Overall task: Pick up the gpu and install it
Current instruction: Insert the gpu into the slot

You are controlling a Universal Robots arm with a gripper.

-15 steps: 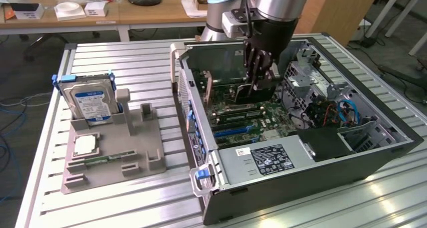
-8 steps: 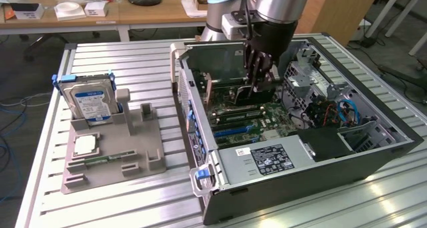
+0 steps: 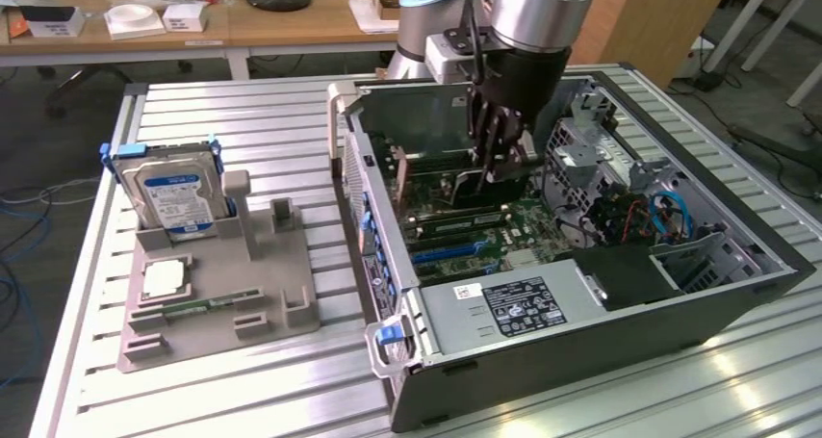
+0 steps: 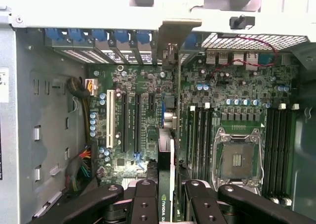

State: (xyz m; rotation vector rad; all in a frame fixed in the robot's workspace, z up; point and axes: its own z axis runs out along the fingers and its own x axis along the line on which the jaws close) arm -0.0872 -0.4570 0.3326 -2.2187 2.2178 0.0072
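Tool (image 4: 167, 197) clamped on gpu (image 4: 166, 135), card held edge-on above motherboard (image 4: 148, 85) inside open computer case (image 3: 719, 294); hard drive (image 3: 173, 193) upright in grey holder (image 3: 257, 294).

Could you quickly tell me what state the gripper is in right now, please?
Gripper: closed on the gpu, holding it edge-on over the motherboard inside the open computer case.

End effector (image 4: 167, 204) fingertips cut off at frame edge, gpu (image 4: 167, 150) edge-on, mostly hidden.
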